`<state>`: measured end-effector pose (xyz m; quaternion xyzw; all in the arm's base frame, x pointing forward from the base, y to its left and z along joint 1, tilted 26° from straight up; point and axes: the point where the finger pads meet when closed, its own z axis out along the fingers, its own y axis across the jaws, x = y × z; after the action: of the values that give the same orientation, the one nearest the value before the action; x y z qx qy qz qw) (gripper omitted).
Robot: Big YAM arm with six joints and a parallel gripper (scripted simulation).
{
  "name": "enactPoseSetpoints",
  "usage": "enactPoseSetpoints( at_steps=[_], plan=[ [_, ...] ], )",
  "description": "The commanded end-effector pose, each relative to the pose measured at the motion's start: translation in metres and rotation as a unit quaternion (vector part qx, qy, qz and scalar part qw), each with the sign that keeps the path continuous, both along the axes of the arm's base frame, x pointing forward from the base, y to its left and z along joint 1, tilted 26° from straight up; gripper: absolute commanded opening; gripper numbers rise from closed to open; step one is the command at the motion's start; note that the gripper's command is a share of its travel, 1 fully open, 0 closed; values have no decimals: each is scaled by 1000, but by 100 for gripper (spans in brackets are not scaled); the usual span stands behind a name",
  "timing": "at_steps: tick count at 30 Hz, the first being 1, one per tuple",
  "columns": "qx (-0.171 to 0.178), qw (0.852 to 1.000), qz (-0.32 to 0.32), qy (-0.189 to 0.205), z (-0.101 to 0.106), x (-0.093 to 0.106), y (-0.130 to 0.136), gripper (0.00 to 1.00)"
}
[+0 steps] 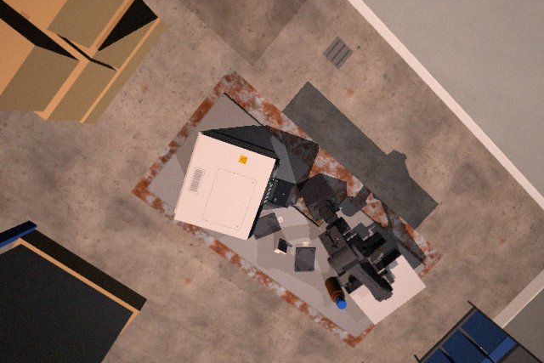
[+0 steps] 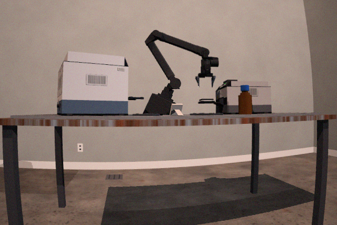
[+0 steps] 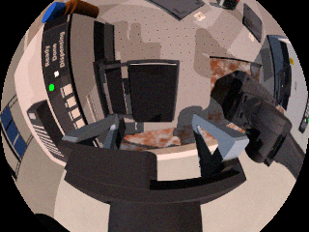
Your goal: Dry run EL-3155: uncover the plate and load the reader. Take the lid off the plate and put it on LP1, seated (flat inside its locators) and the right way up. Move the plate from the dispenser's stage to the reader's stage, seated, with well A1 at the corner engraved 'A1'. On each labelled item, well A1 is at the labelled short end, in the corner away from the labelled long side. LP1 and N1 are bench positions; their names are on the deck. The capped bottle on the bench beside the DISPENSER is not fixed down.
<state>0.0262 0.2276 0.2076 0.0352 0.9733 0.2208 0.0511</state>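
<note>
Beige wall (image 2: 163,7) behind, mottled rust trim round the surface (image 1: 280,291) (image 2: 163,122), and your hand (image 2: 205,81) (image 3: 155,117) hangs wide open with nothing in it. You have what looks like the plate (image 2: 206,99) (image 3: 154,92) below, on the dispenser's stage, forward of the fingertips in the wrist view — its long axis runs roughly across the opening line, so the fingers should suit its long sides. You can read "Ready", "Done" and "Dispensing" on the dispenser (image 1: 410,281) (image 2: 262,97) (image 3: 60,63) beside the hand — barcode digits and bench tags are too small.
</note>
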Motion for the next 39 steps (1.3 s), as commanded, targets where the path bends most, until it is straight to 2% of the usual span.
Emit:
enactPoseSetpoints(
  at_steps=[1,7,12,21,29,33,39],
  plan=[
    [11,1000,-13,2,7,5,6,100],
    [4,1000,-5,4,-3,0,8,100],
    [7,1000,2,4,-3,-5,5,100],
    [4,1000,-16,1,-9,4,8,100],
    [6,1000,-14,4,-15,3,13,100],
    [10,1000,-14,4,-10,3,12,100],
    [3,1000,-4,5,-21,-3,16,100]
  ],
)
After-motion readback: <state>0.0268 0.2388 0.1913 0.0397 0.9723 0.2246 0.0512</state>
